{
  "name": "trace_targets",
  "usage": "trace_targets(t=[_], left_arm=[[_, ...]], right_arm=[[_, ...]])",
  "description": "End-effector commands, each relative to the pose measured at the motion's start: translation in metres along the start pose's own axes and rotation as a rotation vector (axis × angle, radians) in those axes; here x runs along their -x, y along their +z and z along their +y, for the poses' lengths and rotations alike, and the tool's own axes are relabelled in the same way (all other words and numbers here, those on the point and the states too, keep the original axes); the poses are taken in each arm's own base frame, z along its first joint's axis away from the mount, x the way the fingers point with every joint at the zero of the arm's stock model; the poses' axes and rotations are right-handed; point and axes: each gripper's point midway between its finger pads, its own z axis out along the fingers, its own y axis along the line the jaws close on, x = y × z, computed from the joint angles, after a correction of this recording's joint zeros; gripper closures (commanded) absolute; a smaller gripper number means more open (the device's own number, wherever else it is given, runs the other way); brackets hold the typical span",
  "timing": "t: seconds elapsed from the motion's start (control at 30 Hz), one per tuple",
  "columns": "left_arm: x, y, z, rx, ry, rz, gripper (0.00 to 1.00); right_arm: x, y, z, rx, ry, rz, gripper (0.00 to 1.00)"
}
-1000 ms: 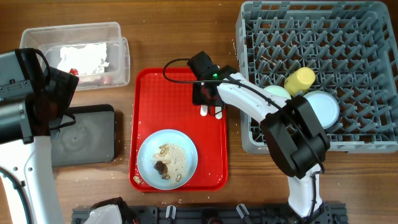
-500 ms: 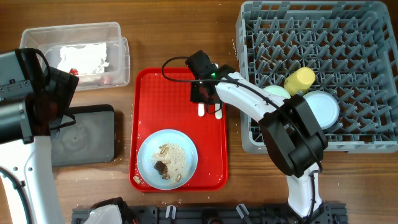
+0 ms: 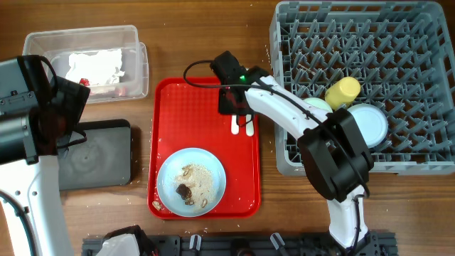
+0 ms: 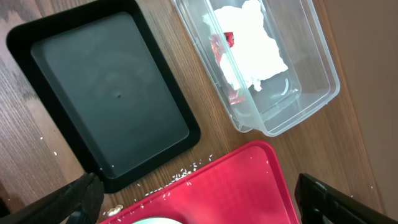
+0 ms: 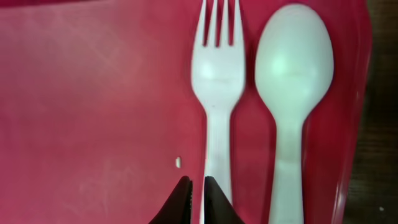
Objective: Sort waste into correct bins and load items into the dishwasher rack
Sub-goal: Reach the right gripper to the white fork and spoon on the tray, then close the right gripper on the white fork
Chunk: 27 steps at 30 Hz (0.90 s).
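Right pincer [image 5: 198, 198] is down over the cutlery at the top right corner of the red tray [image 3: 170, 92]. Fingertips are clenched nearly tip to tip with only a sliver between. They sit on the left edge of the fork's handle, not straddling it. Can't tell if they nip that edge.

Key geometry:
- White plastic fork [image 5: 216, 81] and spoon [image 5: 292, 68] lie side by side and parallel, flat on the tray.
- In the wrist view the fork's long axis runs straight up the frame, tines at the top and handle coming down to the pincer. The handle centre is slightly right of the gap.
- The spoon is further right, hard against the tray's right lip.

My read: the step is picking the fork for the dishwasher rack [image 3: 284, 43], which fills the upper right of the overhead frame. It needs a small shift right and wider jaws before closing, or it just pushes the handle. The spoon is close enough to get bumped.

Left pincer [image 4: 199, 186] is released, fingers spread wide, hanging over the table near the black tray [image 4: 37, 43] and clear tub [image 4: 323, 87], which holds crumpled paper [image 4: 255, 43]. It's far from the cutlery, so the right arm is the one to use.

Light blue plate [image 3: 213, 160] with food scraps [image 3: 190, 181] is on the tray, lower left of the pincer, unsorted.
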Motion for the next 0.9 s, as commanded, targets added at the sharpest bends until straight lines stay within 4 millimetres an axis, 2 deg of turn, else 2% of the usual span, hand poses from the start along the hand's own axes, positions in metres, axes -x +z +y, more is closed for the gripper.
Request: trace_targets(t=[0.0,0.07,0.17,0.33,0.5,0.67,0.87], left_arm=[[0.004,-0.002,0.002,0.002,-0.022,-0.017,0.00],[0.004,-0.002,0.002,0.002,-0.022,-0.017,0.00],[0.004,-0.002,0.002,0.002,-0.022,-0.017,0.00],[0.004,-0.002,0.002,0.002,-0.022,-0.017,0.00],[0.004,-0.002,0.002,0.002,-0.021,-0.017,0.00],[0.004,-0.002,0.002,0.002,-0.022,-0.017,0.00],[0.004,-0.002,0.002,0.002,-0.022,-0.017,0.00]], right_arm=[[0.008,-0.002,0.000,-0.007,-0.015,-0.020,0.77],[0.008,0.000,0.000,-0.009,-0.016,-0.021,0.63],[0.010,0.004,-0.005,-0.039,-0.015,-0.036,0.54],[0.022,0.007,-0.019,-0.125,-0.020,-0.099,0.53],[0.033,0.006,-0.013,-0.109,-0.112,-0.142,0.55],[0.032,0.013,-0.013,-0.112,-0.111,-0.136,0.60],[0.023,0.032,-0.016,-0.123,-0.088,-0.098,0.61]])
